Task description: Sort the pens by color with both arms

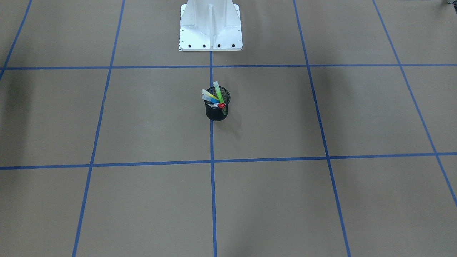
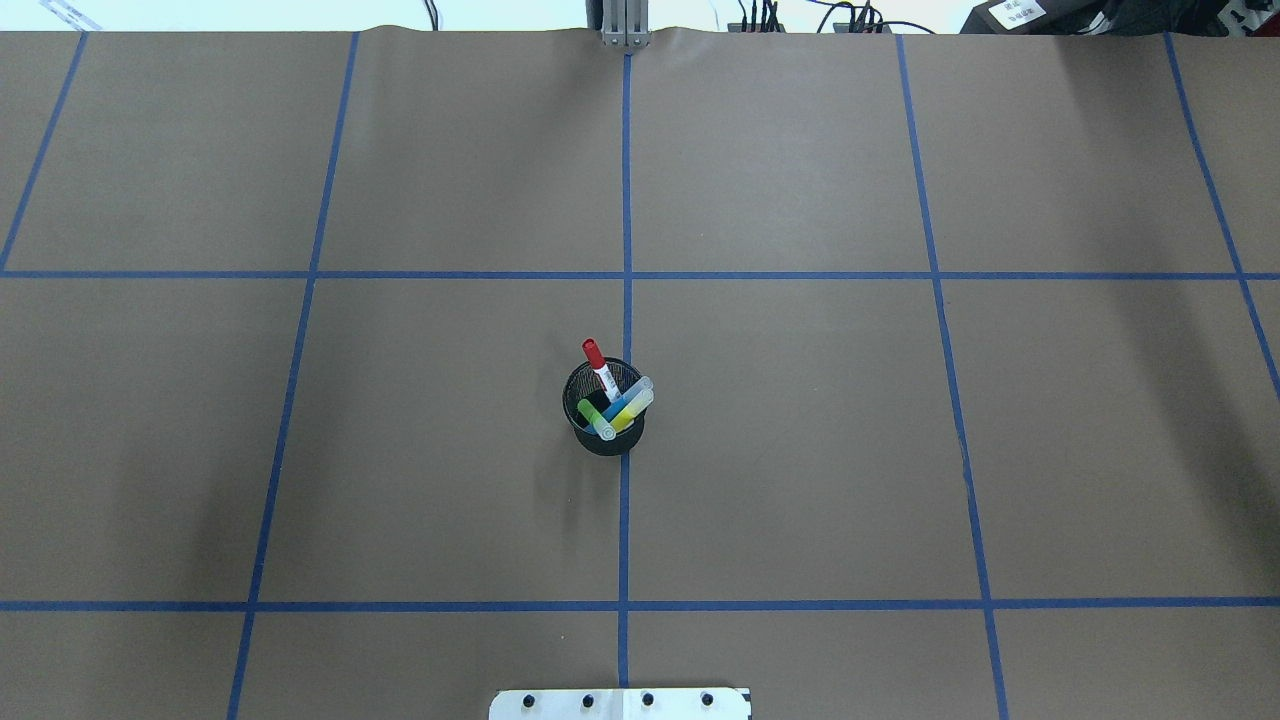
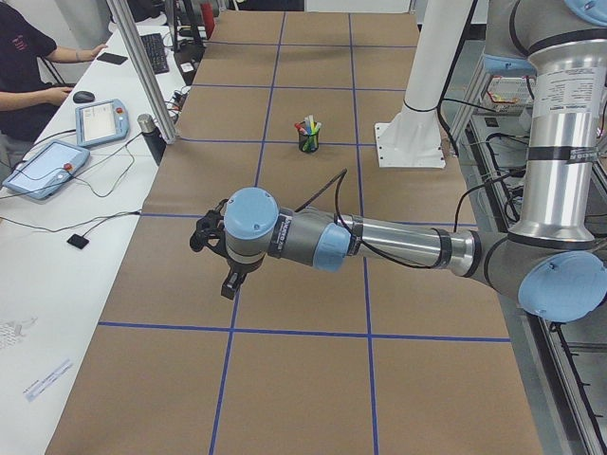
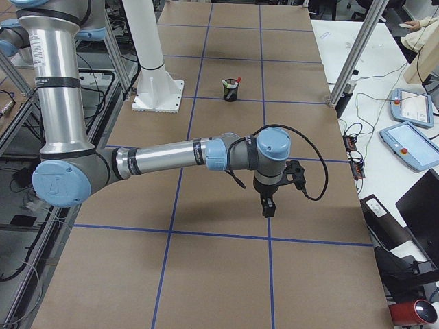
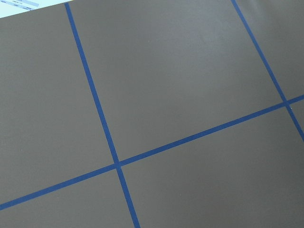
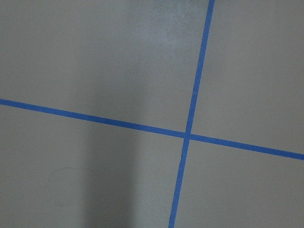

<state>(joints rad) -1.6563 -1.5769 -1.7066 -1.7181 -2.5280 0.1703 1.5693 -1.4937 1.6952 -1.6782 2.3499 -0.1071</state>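
Note:
The pens stand together in a black mesh cup (image 2: 606,440) at the table's centre, on the middle blue tape line. The red pen (image 2: 598,364) leans toward the near side. The blue pen (image 2: 632,391), yellow pen (image 2: 633,408) and green pen (image 2: 595,419) cross each other with pale caps up. My left gripper (image 3: 229,282) hangs over the table far from the cup (image 3: 308,142) and shows only in the exterior left view. My right gripper (image 4: 267,209) hangs over the opposite end, far from the cup (image 4: 231,90). Both are open.
The white pedestal (image 1: 210,28) stands behind the cup. Blue tape divides the brown table cover into squares. A person (image 3: 28,66) sits at a side desk with teach pendants (image 3: 43,169), beyond an aluminium post (image 3: 142,76). Both wrist views show only bare cover and tape, but for a corner of the white desk in the left one.

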